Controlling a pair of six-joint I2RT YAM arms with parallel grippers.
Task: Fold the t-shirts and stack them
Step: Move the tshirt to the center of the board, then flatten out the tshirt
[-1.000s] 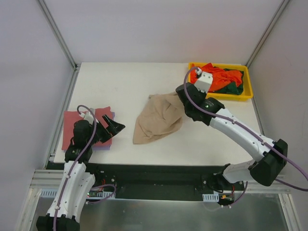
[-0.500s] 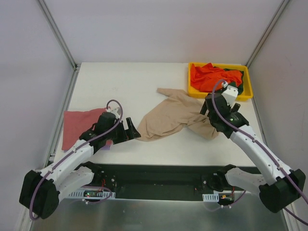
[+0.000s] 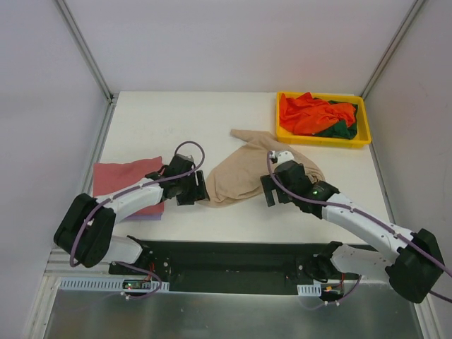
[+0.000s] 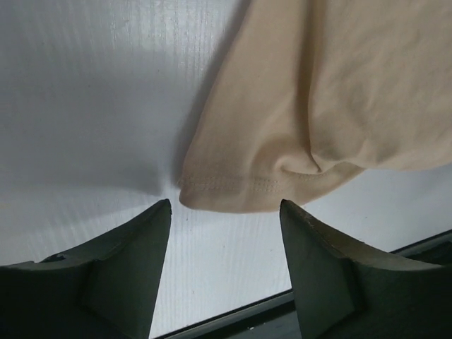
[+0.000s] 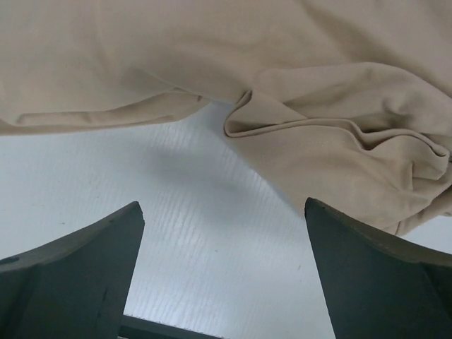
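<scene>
**A:** Two shirts look finished, by our count. At the left of the overhead frame the dusty red shirt (image 3: 113, 182) lies folded flat on the pale lilac shirt (image 3: 147, 214), of which only a sliver shows at the lower edge.

**B:** Agreed. What do we have just right of that pile?

**A:** Our left gripper (image 3: 196, 189), low over the table (image 3: 176, 120), with its jaws apart. In its wrist view the stitched hem corner of the tan shirt (image 3: 240, 176) lies just ahead of the tips and in line with the gap. Nothing is pinched.

**B:** And the tan shirt itself?

**A:** It sits in the centre of the frame, rumpled and bunched, with one part trailing toward the upper middle. We would call it unfolded and not even spread yet.

**B:** Then our right gripper (image 3: 267, 191)?

**A:** It is at the shirt's lower right edge with its jaws wide apart and holds nothing. Its wrist view shows bare table between the fingers and creased tan cloth beyond them.

**B:** And the upper right?

**A:** The yellow tray (image 3: 321, 143) holds the bright orange shirt (image 3: 304, 113) heaped over the dark green shirt (image 3: 340, 131), both crumpled.

**B:** So we judge the task under halfway. Two shirts are stacked, and the tan one has to be gripped, flattened, folded and carried to the pile. Two more wait in the tray.
</scene>
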